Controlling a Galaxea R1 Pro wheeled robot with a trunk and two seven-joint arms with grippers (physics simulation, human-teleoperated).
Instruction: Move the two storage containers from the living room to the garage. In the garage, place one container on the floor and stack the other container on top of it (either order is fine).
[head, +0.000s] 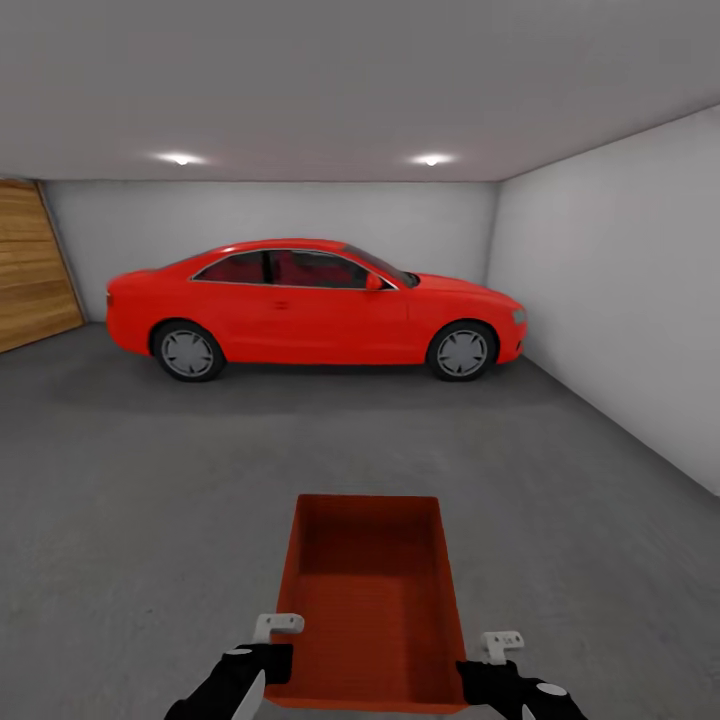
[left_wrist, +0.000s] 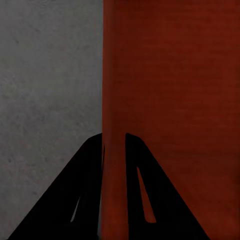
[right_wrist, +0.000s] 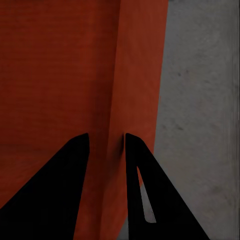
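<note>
one container (head: 372, 600), one car (head: 315, 305) (red), two tools

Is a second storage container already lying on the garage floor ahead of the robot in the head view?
No: the concrete floor between the held storage container and the red car holds no other box.

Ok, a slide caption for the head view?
Both end effectors, left and right, carry an orange-red storage container toward a red car.

Both arms low, forearms angled inward at the head view's bottom edge. Left gripper (head: 268, 668) clamped on the left wall of the storage container (head: 370, 600); wrist view shows one finger (left_wrist: 85, 190) on each side of it. Right gripper (head: 490, 680) pinches the right wall likewise, fingers (right_wrist: 145, 190) straddling it.
</note>
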